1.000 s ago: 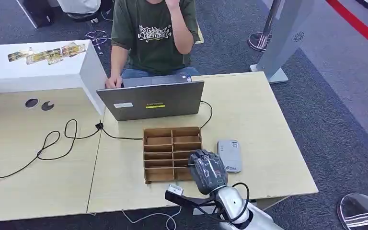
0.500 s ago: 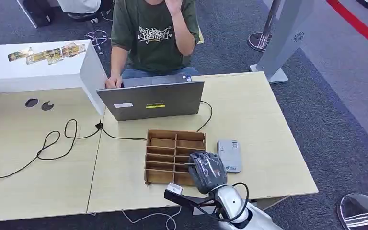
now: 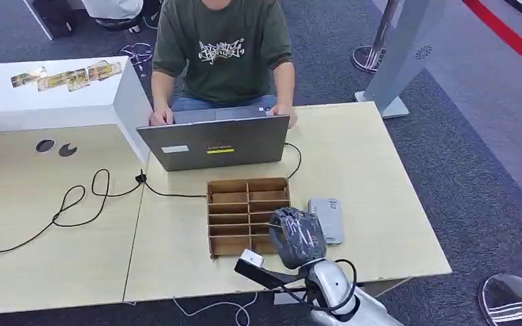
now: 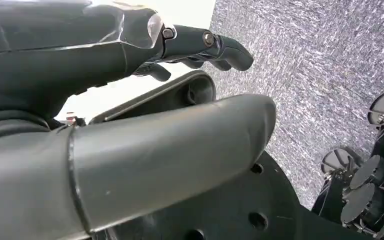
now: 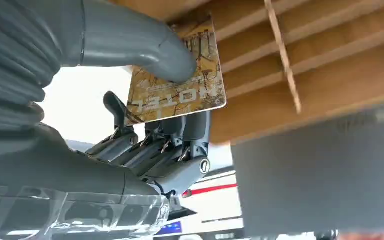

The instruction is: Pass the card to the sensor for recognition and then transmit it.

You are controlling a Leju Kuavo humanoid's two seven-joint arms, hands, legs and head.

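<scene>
One card (image 5: 177,85), a patterned hotel key card, sat pinched between the right hand's (image 3: 298,238) thumb and fingers (image 5: 172,135) at the near right corner of the wooden slotted organizer (image 3: 245,214). The grey card reader (image 3: 326,219) lay just right of that hand, so the coming move was likely a short rightward carry. The left hand (image 4: 130,100) grasped nothing, fingers loosely extended.

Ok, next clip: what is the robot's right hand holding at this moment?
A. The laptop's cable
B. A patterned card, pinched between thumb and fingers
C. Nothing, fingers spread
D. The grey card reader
B. In the right wrist view the right hand pinches the card between its thumb and fingers, close to the wooden organizer.
</scene>
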